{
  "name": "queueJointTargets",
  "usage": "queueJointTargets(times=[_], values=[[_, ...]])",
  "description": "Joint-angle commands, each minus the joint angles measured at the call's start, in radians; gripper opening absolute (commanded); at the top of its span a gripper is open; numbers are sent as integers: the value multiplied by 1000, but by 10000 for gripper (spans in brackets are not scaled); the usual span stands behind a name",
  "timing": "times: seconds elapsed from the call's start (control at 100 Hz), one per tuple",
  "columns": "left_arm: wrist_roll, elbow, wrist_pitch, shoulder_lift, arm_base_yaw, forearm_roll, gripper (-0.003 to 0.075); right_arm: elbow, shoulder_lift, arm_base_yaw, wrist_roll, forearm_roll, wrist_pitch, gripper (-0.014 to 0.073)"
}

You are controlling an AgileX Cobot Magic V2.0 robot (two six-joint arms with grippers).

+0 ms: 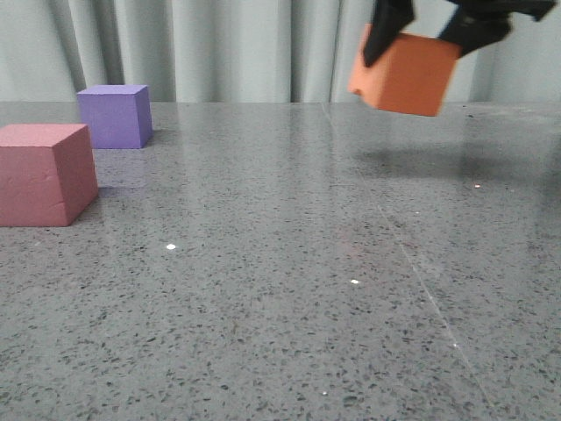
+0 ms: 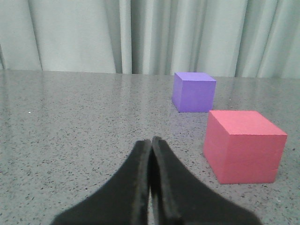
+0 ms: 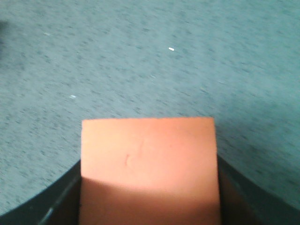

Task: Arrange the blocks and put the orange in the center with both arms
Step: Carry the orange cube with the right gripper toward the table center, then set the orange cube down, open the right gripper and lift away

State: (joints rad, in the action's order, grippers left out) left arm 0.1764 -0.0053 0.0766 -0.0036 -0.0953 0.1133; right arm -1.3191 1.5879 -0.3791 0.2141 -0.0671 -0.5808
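Front view shows us the orange cube (image 1: 405, 74) held well above the bench (image 1: 289, 289), over its far right part, pinched between the jaws of the right gripper (image 1: 436, 37) and tilted, one lower corner hanging lower than the other. The pink-red cube (image 1: 46, 174) sits at the left edge of the bench, and the purple cube (image 1: 115, 115) stands just behind it, the two apart. In the right wrist view we look down on the cube's top face with a dark finger at each side and only bare speckled stone beneath. The left gripper (image 2: 151, 180) has its jaws pressed together on nothing, low over the bench and pointing toward the purple and pink-red cubes.

We judge the main risk to be the tilt: foam squeezed by two side faces can pivot or slip, and a release from this height would let it bounce or roll off its spot. The center carries no mark, so we could easily misjudge where to set it down. If the left arm advances with its jaws together, it may nudge the pink-red cube out of line.
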Motion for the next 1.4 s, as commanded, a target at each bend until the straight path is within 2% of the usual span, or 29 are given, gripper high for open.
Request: queueJointTargets(times=[0.0, 0.39, 0.54, 0.78, 1.02, 1.12, 1.31, 1.39], values=[[-1, 55, -87, -34, -9, -8, -19, -85, 16, -33, 28, -3, 38, 131], [-1, 55, -87, -34, -9, -8, -19, -259, 218, -142, 209, 67, 8, 131], [-1, 55, -87, -34, -9, -8, -19, -275, 240, -166, 302, 163, -7, 131], [-1, 55, -87, -34, -9, -8, -19, -275, 240, -210, 562, 403, -64, 131], [-1, 55, -87, -34, -9, -8, -19, -275, 240, -223, 601, 430, -86, 141], [-1, 55, -87, -34, -9, -8, -19, -275, 240, -223, 601, 429, -86, 218], [-1, 55, -87, -34, -9, -8, -19, -275, 240, -223, 601, 427, -79, 550], [-1, 55, -87, -34, -9, -8, -19, -275, 240, -223, 601, 427, -79, 645]])
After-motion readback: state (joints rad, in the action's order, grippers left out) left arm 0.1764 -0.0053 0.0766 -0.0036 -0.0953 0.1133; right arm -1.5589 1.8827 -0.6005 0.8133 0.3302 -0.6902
